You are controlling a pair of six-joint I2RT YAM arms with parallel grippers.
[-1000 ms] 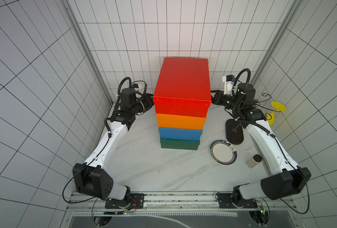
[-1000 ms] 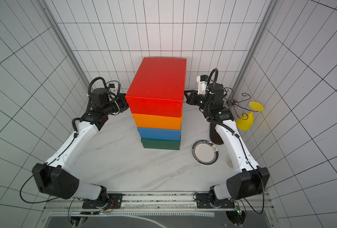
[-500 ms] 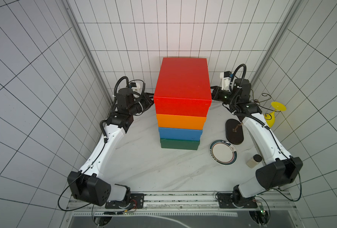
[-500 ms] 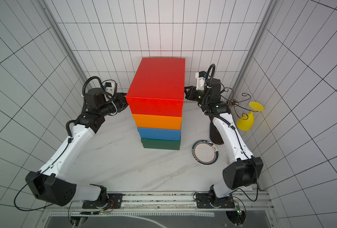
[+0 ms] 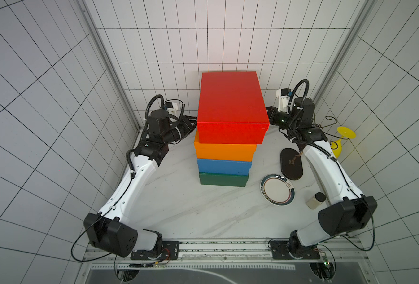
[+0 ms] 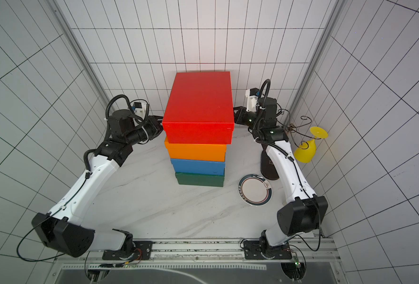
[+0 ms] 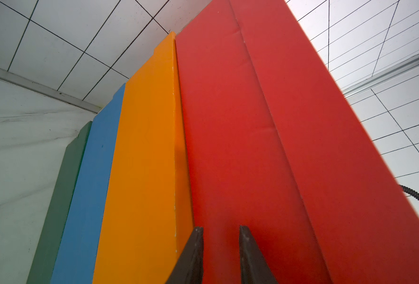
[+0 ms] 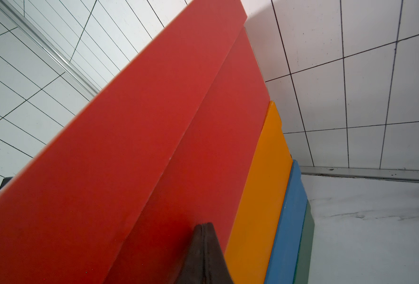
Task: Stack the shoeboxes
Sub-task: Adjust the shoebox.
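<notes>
Four shoeboxes stand in one column at the centre of both top views: the green box at the bottom on the table, then the blue box, the orange box and the red box on top. The red box's long axis runs from the lower part of the frame up toward the back wall, so its two long side walls face my grippers.

My left gripper is at its left wall, fingers a little apart with nothing between them. My right gripper is at its right wall, fingers pressed together on nothing. Both point at the red base below the lid's edge; whether they touch the cardboard I cannot tell.

The red box lies between my two grippers, and neither arm is clearly nearer. The orange box peeks out past the red one on the left of the frame, so I judge the top box sits slightly rightward. Any squaring push would come from my right fingers, toward frame left.
</notes>
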